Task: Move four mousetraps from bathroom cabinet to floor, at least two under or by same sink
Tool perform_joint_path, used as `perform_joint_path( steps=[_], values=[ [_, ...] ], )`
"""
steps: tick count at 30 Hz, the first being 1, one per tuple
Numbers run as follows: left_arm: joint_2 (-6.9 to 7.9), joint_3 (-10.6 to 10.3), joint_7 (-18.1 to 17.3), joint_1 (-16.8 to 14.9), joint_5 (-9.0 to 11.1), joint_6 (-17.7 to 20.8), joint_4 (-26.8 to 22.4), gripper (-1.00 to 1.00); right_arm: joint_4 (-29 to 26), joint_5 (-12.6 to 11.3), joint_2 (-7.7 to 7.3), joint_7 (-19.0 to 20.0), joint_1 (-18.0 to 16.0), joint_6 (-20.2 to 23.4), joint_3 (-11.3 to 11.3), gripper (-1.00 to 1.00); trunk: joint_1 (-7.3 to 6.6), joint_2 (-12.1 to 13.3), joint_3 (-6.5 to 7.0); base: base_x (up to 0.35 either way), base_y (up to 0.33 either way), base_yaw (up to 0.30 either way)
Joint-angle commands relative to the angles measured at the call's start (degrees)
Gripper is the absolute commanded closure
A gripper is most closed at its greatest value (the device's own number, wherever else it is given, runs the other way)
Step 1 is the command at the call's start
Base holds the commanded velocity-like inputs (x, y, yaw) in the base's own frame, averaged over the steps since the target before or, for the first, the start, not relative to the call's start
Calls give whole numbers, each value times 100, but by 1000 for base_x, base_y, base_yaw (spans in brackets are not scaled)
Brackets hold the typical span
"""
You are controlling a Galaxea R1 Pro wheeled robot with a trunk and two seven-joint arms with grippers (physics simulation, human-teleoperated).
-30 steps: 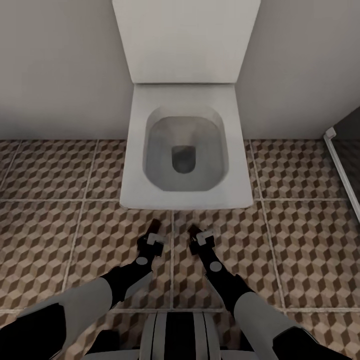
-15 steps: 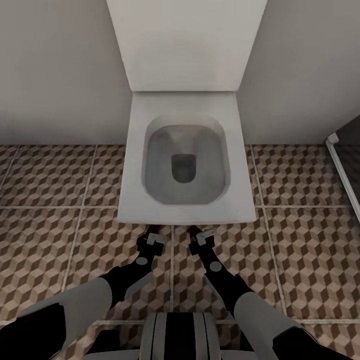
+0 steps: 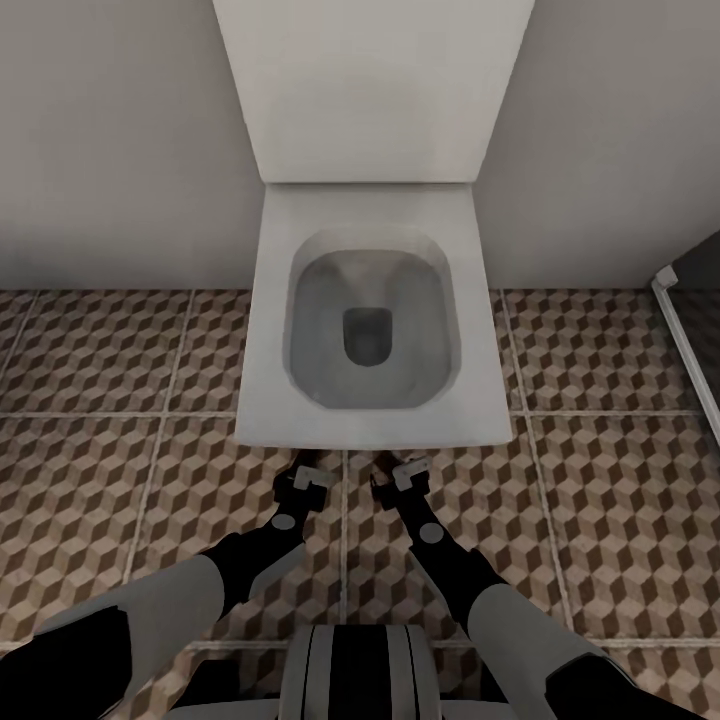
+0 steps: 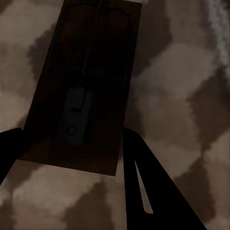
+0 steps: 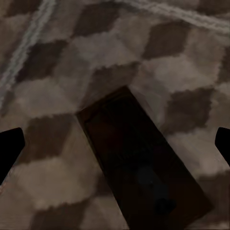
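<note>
A brown wooden mousetrap (image 4: 81,86) with dark wire parts sits between the fingers of my left gripper (image 4: 72,139), which is shut on its two long sides just above the cube-patterned bathroom floor (image 3: 600,500). A second mousetrap (image 5: 143,167) lies flat on the tiles under my right gripper (image 5: 117,136), whose fingers stand wide apart and clear of it. In the head view the left gripper (image 3: 307,465) and right gripper (image 3: 392,472) hang side by side, low at the toilet's front edge. The cabinet and the bathroom sink are out of view.
A white toilet (image 3: 370,310) with its lid up stands against the grey wall straight ahead, its bowl rim just over my fingertips. At the right runs the white shower-screen edge (image 3: 685,340) with dark floor behind. Tiled floor spreads on both sides.
The camera moved forward early on, so the toilet now sits nearer and lower in view. Over the last half second my right gripper's fingers have opened, letting go of its mousetrap.
</note>
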Motion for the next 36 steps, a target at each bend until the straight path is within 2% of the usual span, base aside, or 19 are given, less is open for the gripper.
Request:
perform_joint_path(
  steps=[1,18,19,36],
  values=[
    [1,-49,54,-7,38,-23,-3,100,8,52,-1,-53,-4,-2,24,-100,-1,-1,-3,0,0,0],
    [1,-50,54,-12,38,-29,-3,100,2,51,-4,-53,-4,-2,22,-100,-1,-1,-3,0,0,0],
    [1,-50,54,-10,38,-30,-3,-100,2,51,-4,-53,-4,-2,21,-100,-1,-1,-3,0,0,0],
    [1,-41,58,-8,38,-23,6,-100,4,50,-4,-53,-4,-2,23,-100,-1,-1,-3,0,0,0]
  ],
)
